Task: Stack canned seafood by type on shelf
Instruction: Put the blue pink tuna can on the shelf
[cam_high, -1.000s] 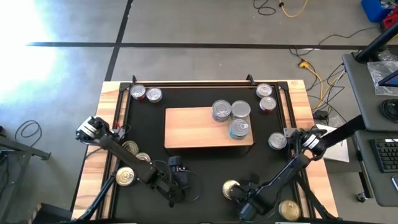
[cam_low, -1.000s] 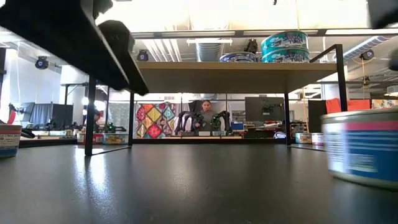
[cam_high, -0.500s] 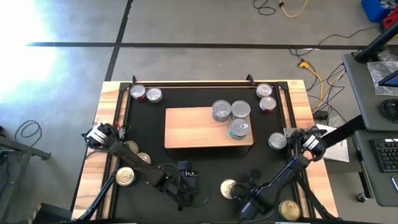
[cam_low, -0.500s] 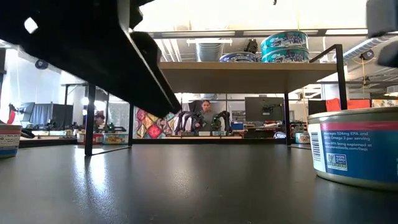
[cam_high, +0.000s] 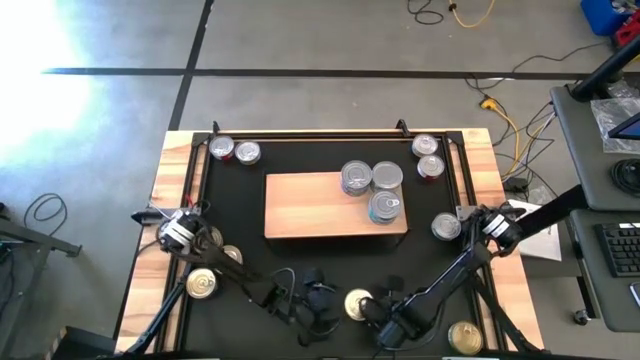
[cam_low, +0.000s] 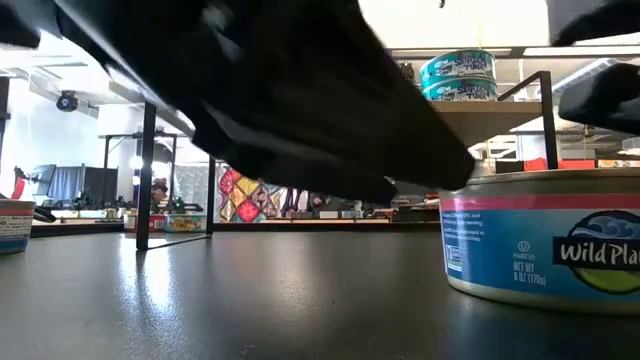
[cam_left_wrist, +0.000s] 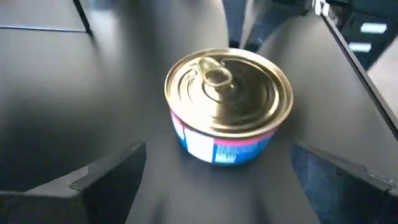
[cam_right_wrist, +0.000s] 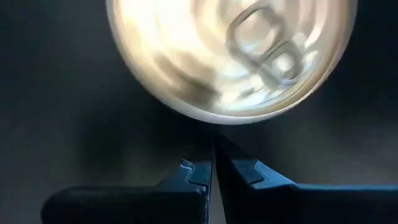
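Tins: three are sitting on the shelf, clustered at its right end, namely a silver-lidded pair side by side at the far edge and a blue-labelled tin just in front of them. In the low view the same end is carrying stacked teal-labelled tins.

Gold tin: standing upright on the black mat near the front edge of the worktop, between the two tools. Label is showing blue with a pink band; pull tab is facing up.

Left tool: hanging low just to the left of the gold tin, fingers spread wide to either side of it, not touching it.

Right tool: lying just to the right of the same tin, fingers pressed together, tips right at the tin's rim; contact is not clear.

Loose tins: two are resting at the far left corner of the mat, two at the far right corner, one by the right edge, three along the left edge under the left arm, one gold at the front right.
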